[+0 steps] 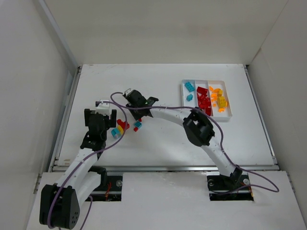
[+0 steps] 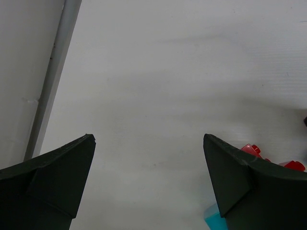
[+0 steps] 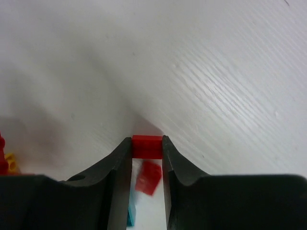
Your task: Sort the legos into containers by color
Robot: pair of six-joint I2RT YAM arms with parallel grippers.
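Right gripper (image 3: 146, 139) had its jaws clamped on a small red brick (image 3: 147, 148), pinched between the fingertips and lifted off the table (image 1: 163, 143). Under it, at 6 o'clock in the right wrist view, were a blurred red piece (image 3: 147, 177) and a teal piece (image 3: 130, 218). Left gripper (image 2: 148, 139) had its jaws wide apart, holding nothing, well above bare table; red pieces (image 2: 252, 149) and a teal one (image 2: 211, 219) peeked out at 4 to 5 o'clock. Loose legos (image 1: 121, 128) sat at 8 o'clock of table centre, between both arms. White tray (image 1: 207, 80) sat at 2 o'clock, with teal, red and orange pieces each in their own compartment.
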